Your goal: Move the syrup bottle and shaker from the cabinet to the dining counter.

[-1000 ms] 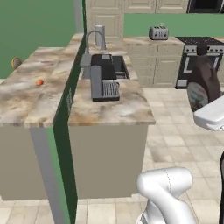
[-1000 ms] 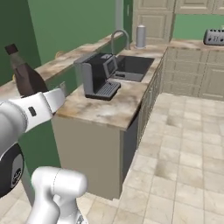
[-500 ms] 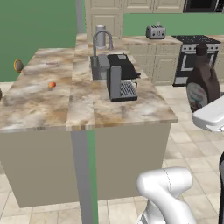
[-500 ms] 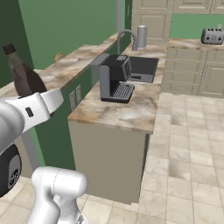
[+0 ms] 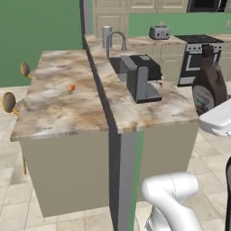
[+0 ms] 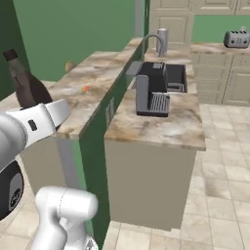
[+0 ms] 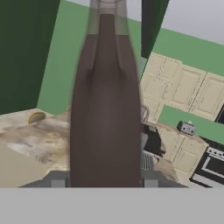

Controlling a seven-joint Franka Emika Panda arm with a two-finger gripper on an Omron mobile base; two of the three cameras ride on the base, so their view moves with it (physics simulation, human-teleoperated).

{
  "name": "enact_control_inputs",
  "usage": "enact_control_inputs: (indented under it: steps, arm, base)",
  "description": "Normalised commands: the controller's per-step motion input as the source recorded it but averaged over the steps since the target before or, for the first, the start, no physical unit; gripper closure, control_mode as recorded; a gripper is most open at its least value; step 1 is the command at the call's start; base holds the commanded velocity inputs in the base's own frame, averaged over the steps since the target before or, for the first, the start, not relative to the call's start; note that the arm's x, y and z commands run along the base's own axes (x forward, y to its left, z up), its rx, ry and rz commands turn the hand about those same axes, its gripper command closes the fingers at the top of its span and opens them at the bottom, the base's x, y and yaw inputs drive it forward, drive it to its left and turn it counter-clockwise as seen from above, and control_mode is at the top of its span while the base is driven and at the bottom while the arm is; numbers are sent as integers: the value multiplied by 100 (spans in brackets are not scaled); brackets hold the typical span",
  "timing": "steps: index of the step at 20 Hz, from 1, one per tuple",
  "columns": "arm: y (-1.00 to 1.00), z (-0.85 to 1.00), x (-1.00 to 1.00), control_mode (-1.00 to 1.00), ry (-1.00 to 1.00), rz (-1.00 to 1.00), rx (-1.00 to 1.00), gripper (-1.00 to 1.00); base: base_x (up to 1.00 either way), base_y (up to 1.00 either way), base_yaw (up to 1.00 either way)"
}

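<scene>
The gripper [image 7: 105, 186] held the bottle [image 7: 106, 109] upright, clear of the counter [image 5: 67, 108] ahead. It would do best kept vertical, lowered gently onto bare stone.

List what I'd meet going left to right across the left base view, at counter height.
Round stool tops → small orange thing on the dining counter → grey divider wall → coffee machine → stove → syrup bottle, held up off the counters at the right edge.
</scene>
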Motion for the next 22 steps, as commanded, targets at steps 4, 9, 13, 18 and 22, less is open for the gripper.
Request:
enact_control_inputs:
  steps: [4,9,13,18,22]
  arm:
    - [0,0,0,100,0,0,0,100]
    - [0,0,0,100,0,0,0,100]
    - [0,0,0,100,0,0,0,100]
    - [0,0,0,100,0,0,0,100]
    - [0,0,0,100,0,0,0,100]
  base:
    - [0,86,-20]
    - [0,91,-20]
    - [9,94,-22]
    - [35,87,-23]
    - [81,44,-23]
